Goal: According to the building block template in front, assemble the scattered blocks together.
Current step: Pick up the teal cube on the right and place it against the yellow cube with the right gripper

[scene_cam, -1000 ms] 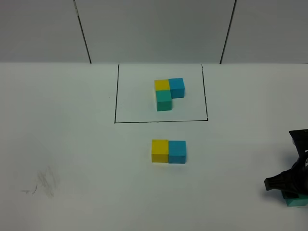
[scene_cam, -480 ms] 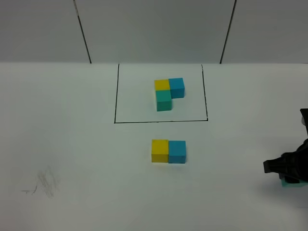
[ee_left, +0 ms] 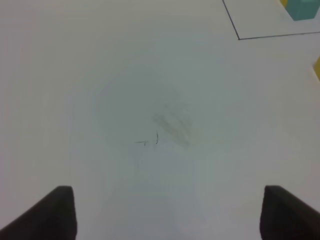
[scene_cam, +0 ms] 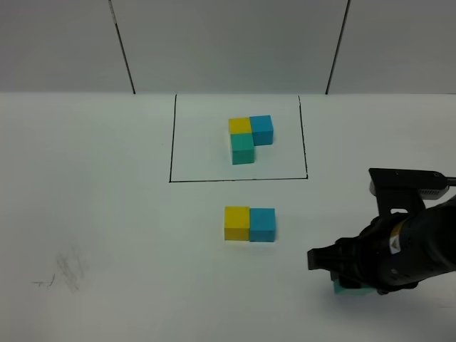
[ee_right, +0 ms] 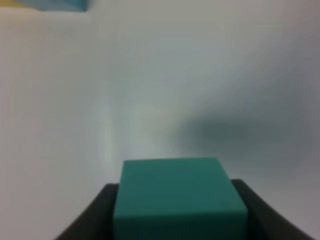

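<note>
We see only a sliver of the teal-green cube beneath the right arm (the rest is covered); in the right wrist view the blue cube is blurred and cropped.
</note>
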Tool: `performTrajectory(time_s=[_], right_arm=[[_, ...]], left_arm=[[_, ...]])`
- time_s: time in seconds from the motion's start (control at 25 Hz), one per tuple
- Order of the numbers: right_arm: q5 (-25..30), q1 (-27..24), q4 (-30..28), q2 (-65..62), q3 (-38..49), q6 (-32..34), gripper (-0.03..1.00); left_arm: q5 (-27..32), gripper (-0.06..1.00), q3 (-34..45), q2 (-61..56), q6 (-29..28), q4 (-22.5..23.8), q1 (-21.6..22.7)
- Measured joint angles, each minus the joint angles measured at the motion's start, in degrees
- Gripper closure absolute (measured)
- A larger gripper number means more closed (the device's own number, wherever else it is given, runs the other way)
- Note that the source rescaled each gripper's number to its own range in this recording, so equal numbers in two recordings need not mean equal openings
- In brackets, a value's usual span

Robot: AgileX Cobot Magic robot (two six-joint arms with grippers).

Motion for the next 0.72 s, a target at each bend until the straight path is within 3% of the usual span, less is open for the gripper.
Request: performTrajectory(time_s=[0.2,0.36,0.56,0.72], right_arm=[[8.3,10.6,-11.8,5.5,-7.2,24.3,0.96],[13.6,16.0,-16.0,11.8,-14.7,35.9,0.96],[16.3,18.8,-14.0,19.5,-22.1,37.5,0.96],[12.8,19.5,-8.5,23.1,-24.7,32.5,0.96]], left_arm=[[0.0,0.27,0.0,0.0,0.0,0.0,0.0],[0.0,0.27,0.0,0.0,0.0,0.0,0.0],[0.0,0.27,0.0,0.0,0.0,0.0,0.0],[0.0,0.27,0.0,0.0,0.0,0.0,0.0]])
